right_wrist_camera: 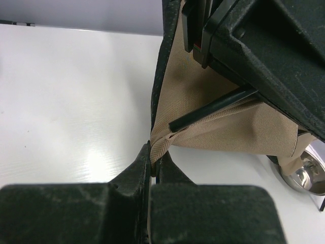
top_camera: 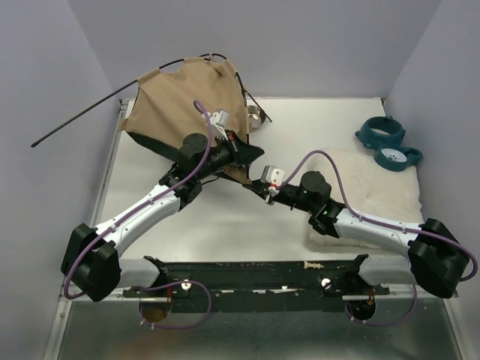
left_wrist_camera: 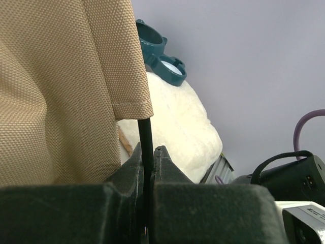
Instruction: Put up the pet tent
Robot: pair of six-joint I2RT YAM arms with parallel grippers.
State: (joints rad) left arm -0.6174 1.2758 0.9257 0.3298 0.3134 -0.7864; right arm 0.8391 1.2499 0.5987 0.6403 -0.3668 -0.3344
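Pole clamped in left tool; right tool clamps pet tent corner fabric.

Coarse woven tent cloth (matt)

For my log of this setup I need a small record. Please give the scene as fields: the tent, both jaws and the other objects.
pet tent: far left of table, fabric slack, only partly raised
long pole: sticks out past the table's left edge
left jaws: shut on a thin black pole just below the fabric hem
right jaws: shut on a corner of the tent fabric
white cushion: right side
teal bowl stand: far right, behind the cushion
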